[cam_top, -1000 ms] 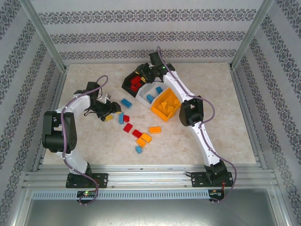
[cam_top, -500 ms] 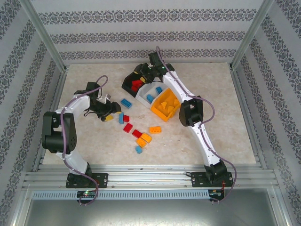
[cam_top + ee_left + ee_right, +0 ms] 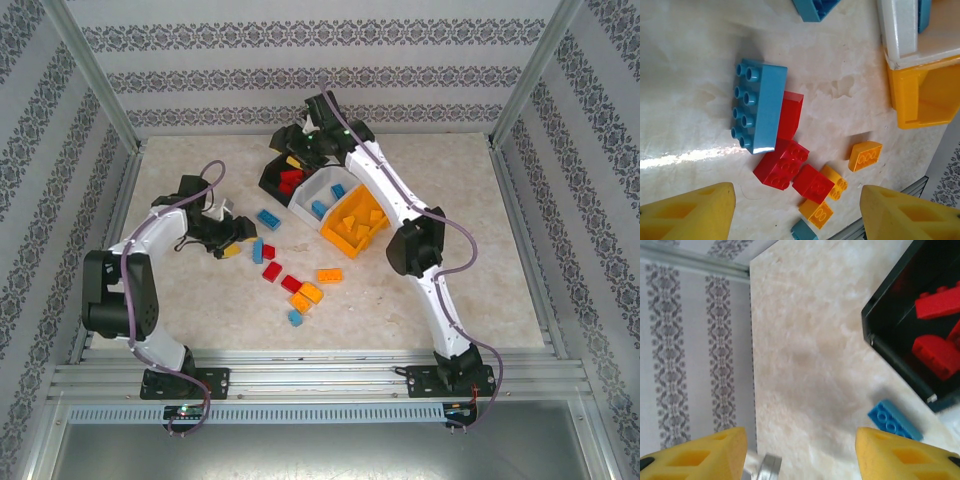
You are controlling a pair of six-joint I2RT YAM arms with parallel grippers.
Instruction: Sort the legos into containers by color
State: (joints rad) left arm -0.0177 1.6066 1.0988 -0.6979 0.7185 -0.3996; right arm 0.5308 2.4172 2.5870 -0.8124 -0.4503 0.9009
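Loose legos lie mid-table: a light blue brick [image 3: 267, 217], a blue one [image 3: 257, 250] against a red one [image 3: 268, 252], more red [image 3: 271, 270], orange [image 3: 329, 275] and a small blue [image 3: 296, 318]. My left gripper [image 3: 238, 236] hangs open and empty just left of them; its wrist view shows the long blue brick [image 3: 760, 112], red bricks [image 3: 782, 162] and orange bricks [image 3: 865, 156] ahead of the gripper [image 3: 797, 215]. The black bin [image 3: 272, 180], white bin [image 3: 310, 205] and orange bin [image 3: 372, 232] stand in a row. My right gripper [image 3: 290, 150] is open and empty above the black bin's far side.
Red bricks [image 3: 935, 345] lie in the black bin [image 3: 890, 352], with a blue brick [image 3: 895, 420] on the table beside it. The patterned back wall [image 3: 320, 80] stands close behind the right gripper [image 3: 800, 455]. Metal frame rails [image 3: 110, 230] edge the table.
My right gripper has risen and drawn back from over the black bin toward the rear wall. The left arm's elbow has swung outward; its gripper stays by the bricks.
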